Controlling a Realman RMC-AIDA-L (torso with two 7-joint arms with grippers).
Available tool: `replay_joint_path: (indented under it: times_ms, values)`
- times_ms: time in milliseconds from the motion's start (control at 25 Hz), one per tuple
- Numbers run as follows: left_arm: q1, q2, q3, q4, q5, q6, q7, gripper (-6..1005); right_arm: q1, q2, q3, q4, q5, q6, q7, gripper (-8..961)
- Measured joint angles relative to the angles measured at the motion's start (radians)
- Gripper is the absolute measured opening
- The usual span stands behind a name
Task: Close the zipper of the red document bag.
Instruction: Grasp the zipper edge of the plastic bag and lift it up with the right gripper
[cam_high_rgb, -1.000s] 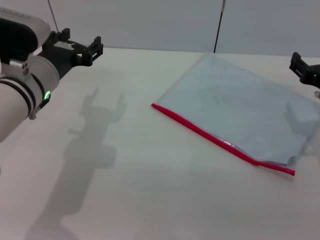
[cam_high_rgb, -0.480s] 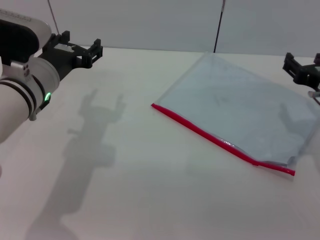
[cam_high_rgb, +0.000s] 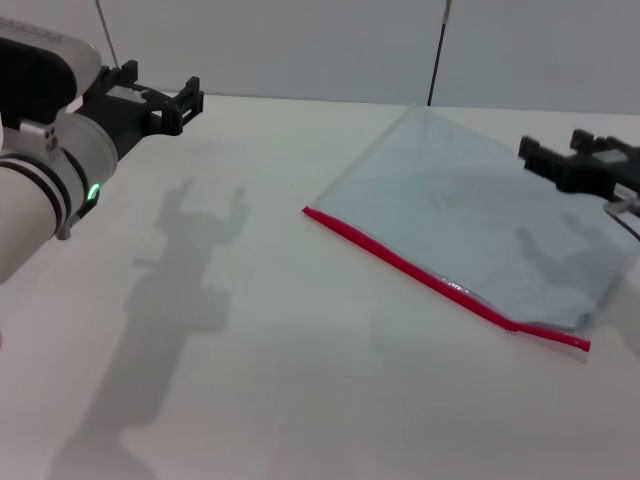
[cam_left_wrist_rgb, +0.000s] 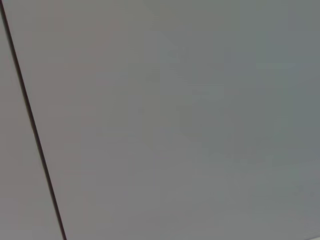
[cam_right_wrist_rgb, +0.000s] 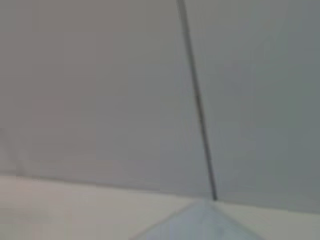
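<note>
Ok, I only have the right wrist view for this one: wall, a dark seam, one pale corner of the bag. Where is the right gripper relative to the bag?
Observer: In the head view the right gripper hovers above the far right part of the red document bag, jaws apart, holding nothing.
Operator: And the zipper?
Observer: The zipper runs along the bag's near long edge, on the side away from that gripper.
Operator: Left arm?
Observer: The left gripper is raised at the far left of the table, well clear of the bag.
</note>
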Motion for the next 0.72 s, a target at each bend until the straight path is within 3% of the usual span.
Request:
replay_joint_path:
  times_ms: [280, 720]
  values:
    - [-0.014, 0.006, 0.000, -0.010, 0.000, 0.000, -0.035, 768, 0.018, 0.000, 0.193, -0.054, -0.245, -0.377, -0.001, 758]
    - [-0.021, 0.015, -0.001, -0.027, 0.000, 0.018, -0.037, 768, -0.001, 0.006, 0.199, -0.159, -0.429, -0.665, -0.091, 758]
